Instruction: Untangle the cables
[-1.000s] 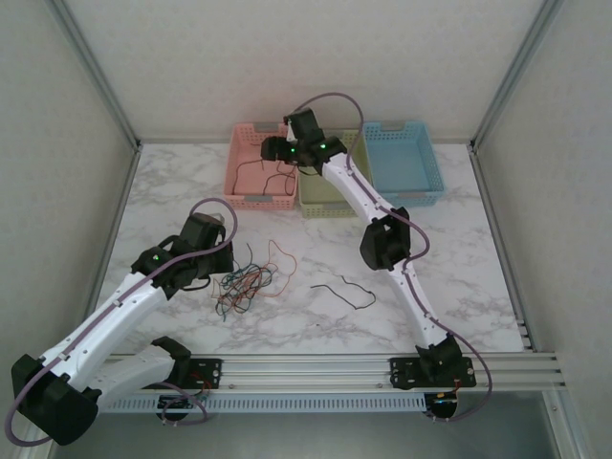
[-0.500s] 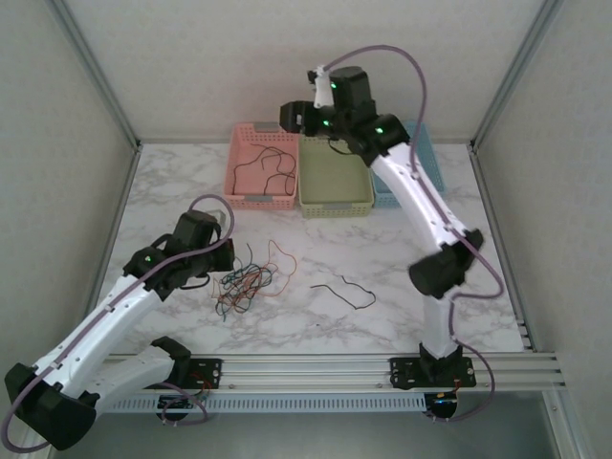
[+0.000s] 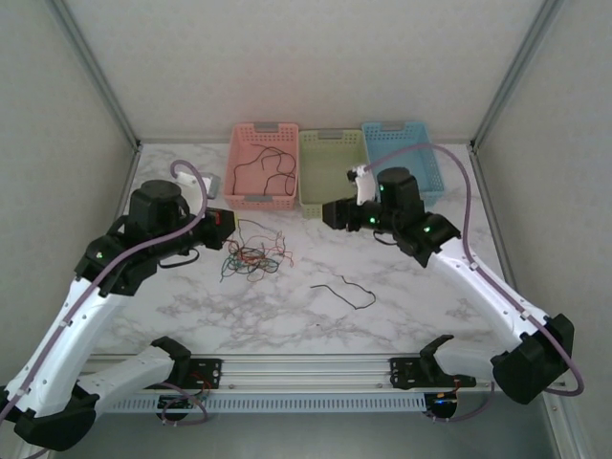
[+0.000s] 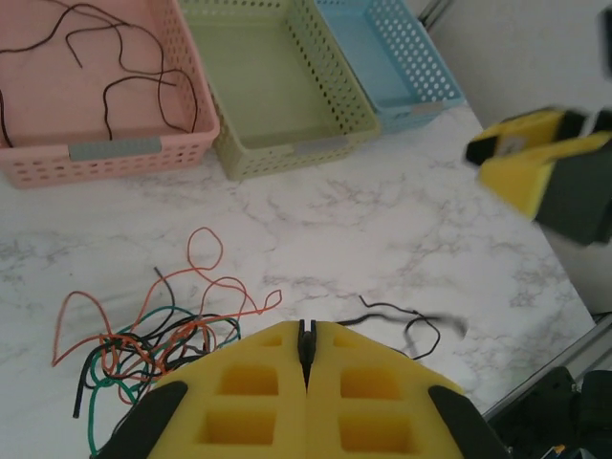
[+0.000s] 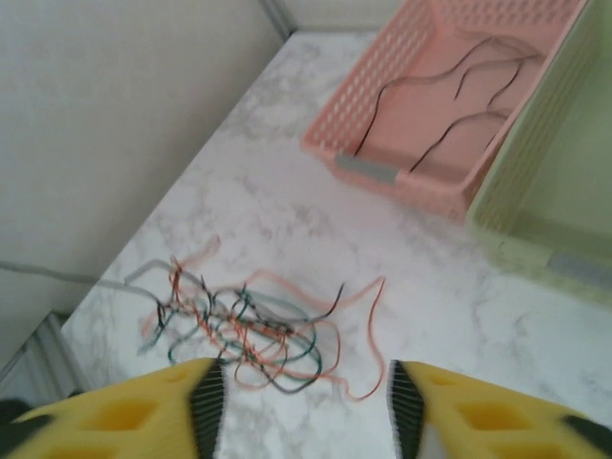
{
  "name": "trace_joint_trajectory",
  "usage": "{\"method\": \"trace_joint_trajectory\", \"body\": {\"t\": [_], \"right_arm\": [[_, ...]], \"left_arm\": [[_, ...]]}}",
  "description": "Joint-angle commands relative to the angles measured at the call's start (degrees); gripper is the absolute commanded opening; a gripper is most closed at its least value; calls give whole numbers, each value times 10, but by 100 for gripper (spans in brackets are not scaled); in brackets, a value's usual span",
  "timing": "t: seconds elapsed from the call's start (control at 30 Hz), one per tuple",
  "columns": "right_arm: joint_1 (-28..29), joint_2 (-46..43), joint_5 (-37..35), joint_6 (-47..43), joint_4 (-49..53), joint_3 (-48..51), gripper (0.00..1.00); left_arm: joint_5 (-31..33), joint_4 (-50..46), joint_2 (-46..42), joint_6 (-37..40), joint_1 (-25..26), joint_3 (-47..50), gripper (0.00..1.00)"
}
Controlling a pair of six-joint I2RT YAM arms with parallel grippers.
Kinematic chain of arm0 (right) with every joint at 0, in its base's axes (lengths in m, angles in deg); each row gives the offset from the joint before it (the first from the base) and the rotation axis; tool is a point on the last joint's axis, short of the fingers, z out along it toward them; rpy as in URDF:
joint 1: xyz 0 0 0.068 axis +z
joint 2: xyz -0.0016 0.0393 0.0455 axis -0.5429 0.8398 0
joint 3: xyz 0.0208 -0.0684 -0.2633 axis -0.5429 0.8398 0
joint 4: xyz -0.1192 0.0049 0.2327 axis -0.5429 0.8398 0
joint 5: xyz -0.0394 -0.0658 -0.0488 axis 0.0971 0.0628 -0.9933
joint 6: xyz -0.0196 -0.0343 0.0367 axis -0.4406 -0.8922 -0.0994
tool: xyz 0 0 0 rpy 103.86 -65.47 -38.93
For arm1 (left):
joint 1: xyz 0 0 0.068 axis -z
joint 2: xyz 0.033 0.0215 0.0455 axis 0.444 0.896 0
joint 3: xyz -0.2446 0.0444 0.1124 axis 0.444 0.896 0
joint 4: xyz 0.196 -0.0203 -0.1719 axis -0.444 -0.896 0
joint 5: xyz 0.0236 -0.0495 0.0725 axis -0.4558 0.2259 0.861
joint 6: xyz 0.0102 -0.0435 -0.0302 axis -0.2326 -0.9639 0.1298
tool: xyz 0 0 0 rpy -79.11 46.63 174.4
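Take the pink basket [image 3: 260, 200] as your mark. Inside it you see a few black cables [image 3: 268, 172] lying loose. On the marble table [image 3: 316, 325], just in front of this basket (on the side of the arm bases), lies the tangle [image 3: 253, 256] of orange, red, green, blue and black cables. One single black cable [image 3: 344, 290] lies apart from the tangle, further from the pink basket and to its right.

Your left gripper [image 3: 218, 222] hangs near the front left corner of the pink basket, beside the tangle. In the left wrist view its fingers [image 4: 277, 382] are pressed fully together. I see a thin dark cable held between them, running down to the tangle.

Your right gripper [image 3: 330, 212] stands to the right of the pink basket, in front of the green basket [image 3: 333, 205] that is next to it. Its jaws are about half apart and nothing is between them. In the right wrist view the tangle shows on the table through the gap.
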Motion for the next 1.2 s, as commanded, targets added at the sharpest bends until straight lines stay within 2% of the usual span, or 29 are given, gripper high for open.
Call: {"method": "trace_joint_trajectory", "body": {"t": [0.0, 0.07, 0.3, 0.53, 0.63, 0.7, 0.8, 0.87, 1.03, 1.17], "right_arm": [[18, 12, 72, -27, -71, 57, 64], [26, 38, 90, -56, -77, 70, 69], [56, 142, 108, -112, -95, 57, 72], [82, 175, 119, -158, -130, 78, 76], [116, 177, 119, -193, -128, 88, 76], [133, 180, 100, -233, -107, 89, 76], [168, 182, 33, -308, -79, 90, 75], [180, 193, 26, -335, -81, 92, 75], [203, 240, -21, -372, -51, 48, 73], [207, 279, -17, -391, -13, 14, 70]], "left_arm": [[-16, -27, 9, 15, -3, -18, 0], [-9, -28, 9, 11, -3, -16, 0], [13, -44, -1, 5, -3, -17, 0], [40, -61, -6, 3, -4, -3, 0], [55, -67, -10, 7, -3, 9, 0], [63, -72, -14, 10, -3, 16, 0], [69, -75, -17, 12, -2, 26, 0], [68, -74, -20, 12, -3, 32, 0], [67, -72, -26, 10, -4, 40, 0], [58, -69, -31, 4, -4, 40, 0]]}}
